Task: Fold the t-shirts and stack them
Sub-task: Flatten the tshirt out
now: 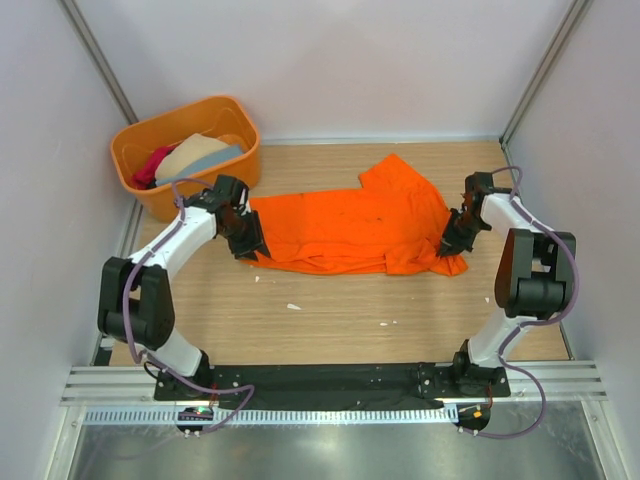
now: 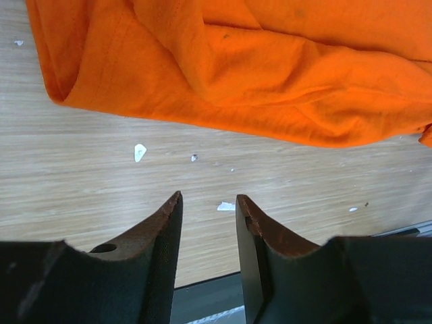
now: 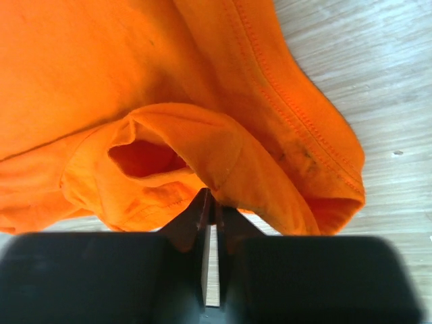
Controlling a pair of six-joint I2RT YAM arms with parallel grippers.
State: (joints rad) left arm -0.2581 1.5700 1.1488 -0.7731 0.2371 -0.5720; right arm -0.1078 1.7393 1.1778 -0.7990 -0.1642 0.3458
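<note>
I judge the job barely begun. One orange t-shirt (image 1: 350,225) lies rumpled and unfolded across the middle of the wooden table (image 1: 330,310), stretched from 9 o'clock to 3 o'clock, with a flap reaching toward 1 o'clock. I see no neat fold in it and no stack anywhere.

At the shirt's 3 o'clock end, my right gripper (image 1: 450,243) is clenched to a thin slit. In its wrist view the tips meet a bunched fold at the hem, so it appears to be grasping the cloth. At the 9 o'clock end, my left gripper (image 1: 248,243) sits just short of the shirt's edge. Its fingers (image 2: 172,223) stand partly apart with only bare wood between them, grasping nothing.

At 10 o'clock an orange plastic tub (image 1: 150,195) holds more shirts in a heap: beige (image 1: 200,150), grey-blue (image 1: 222,157) and crimson (image 1: 155,165). All of these are left to fold, in my reckoning.

The tub sits close behind the left arm, which may crowd its swing. The shirt's near edge is doubled over on itself, so it likely needs flattening first. A few white scraps (image 1: 293,306) dot the wood toward 6 o'clock, clear of the cloth.
</note>
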